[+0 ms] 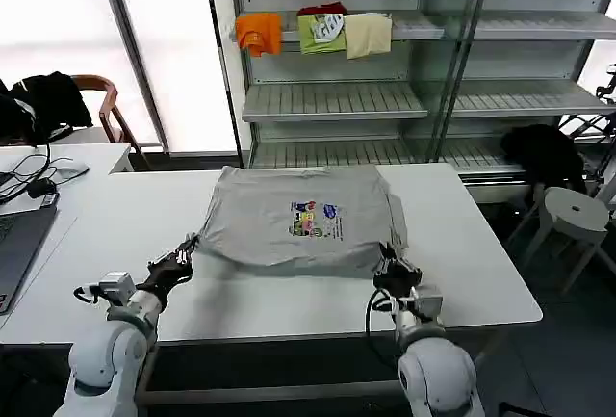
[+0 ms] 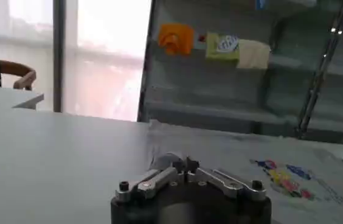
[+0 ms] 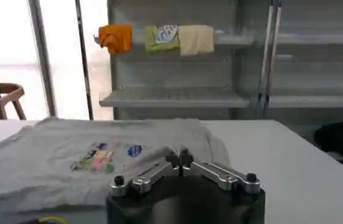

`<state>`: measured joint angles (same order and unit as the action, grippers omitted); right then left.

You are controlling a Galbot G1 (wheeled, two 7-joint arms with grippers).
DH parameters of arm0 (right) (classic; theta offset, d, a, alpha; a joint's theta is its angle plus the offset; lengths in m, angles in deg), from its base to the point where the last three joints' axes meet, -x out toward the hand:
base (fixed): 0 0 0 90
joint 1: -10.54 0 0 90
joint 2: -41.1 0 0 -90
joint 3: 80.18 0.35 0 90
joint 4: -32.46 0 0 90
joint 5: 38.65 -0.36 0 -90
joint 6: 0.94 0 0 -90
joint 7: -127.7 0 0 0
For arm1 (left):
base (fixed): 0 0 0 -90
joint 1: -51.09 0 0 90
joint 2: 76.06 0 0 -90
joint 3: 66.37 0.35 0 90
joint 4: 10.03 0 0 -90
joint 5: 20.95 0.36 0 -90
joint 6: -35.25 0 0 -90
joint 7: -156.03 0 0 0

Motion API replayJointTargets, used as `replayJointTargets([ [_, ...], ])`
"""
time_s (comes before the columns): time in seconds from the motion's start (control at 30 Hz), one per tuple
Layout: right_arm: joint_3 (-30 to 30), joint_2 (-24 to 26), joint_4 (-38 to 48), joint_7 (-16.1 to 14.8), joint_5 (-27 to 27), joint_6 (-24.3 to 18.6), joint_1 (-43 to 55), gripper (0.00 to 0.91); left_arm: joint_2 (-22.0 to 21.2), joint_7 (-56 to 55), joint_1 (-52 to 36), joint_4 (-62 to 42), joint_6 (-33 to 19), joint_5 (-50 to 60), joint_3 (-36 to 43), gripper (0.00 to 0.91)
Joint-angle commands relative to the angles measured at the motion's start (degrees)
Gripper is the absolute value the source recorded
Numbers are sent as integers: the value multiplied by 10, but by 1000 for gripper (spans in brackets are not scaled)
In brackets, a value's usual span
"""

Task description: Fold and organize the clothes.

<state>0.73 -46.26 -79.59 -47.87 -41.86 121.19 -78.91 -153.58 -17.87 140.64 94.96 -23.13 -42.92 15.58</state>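
A light grey shirt (image 1: 279,229) is held with its near edge lifted above the white table (image 1: 115,224), its multicoloured chest print (image 1: 314,219) facing up. My left gripper (image 1: 188,246) is at the shirt's near left corner, shut, with a small hump of grey cloth (image 2: 164,161) bunched at its fingertips (image 2: 177,165). At the near right corner my right gripper (image 1: 390,261) is shut as well, and the shirt's hem (image 3: 153,152) rises into its closed tips. From the right wrist the shirt (image 3: 50,164) spreads away toward the shelves.
A metal shelf rack (image 1: 337,99) stands behind the table with orange (image 1: 258,32), green (image 1: 322,32) and cream (image 1: 368,35) folded items. A laptop (image 1: 19,234) and cables lie at the far left. A white stool (image 1: 573,210) and black garments (image 1: 544,152) are to the right.
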Motion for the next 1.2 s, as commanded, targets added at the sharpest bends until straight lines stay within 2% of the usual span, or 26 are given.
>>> replayJointTargets([
  [0.03,-1,-7,117,-11,-6,7,131,0,-14,-2,-75,-77,2,18,6,0],
  [0.47,6,-26,246,-34,32,-5,199,0,-11,8,-119,-164,-22,38,19,0],
  [0.87,8,-39,298,-48,62,-13,224,0,-10,9,-150,-210,-39,58,25,10],
  [0.9,8,-40,302,-48,63,-14,227,60,-10,9,-151,-213,-40,59,25,20],
  [0.93,8,-41,304,-48,63,-15,228,907,-10,9,-152,-215,-41,60,25,736],
  [0.97,9,-42,308,-48,66,-16,231,907,-10,8,-155,-220,-42,61,26,907],
  [1.2,14,-46,325,-39,71,-31,242,907,-9,11,-153,-220,-62,75,33,907],
])
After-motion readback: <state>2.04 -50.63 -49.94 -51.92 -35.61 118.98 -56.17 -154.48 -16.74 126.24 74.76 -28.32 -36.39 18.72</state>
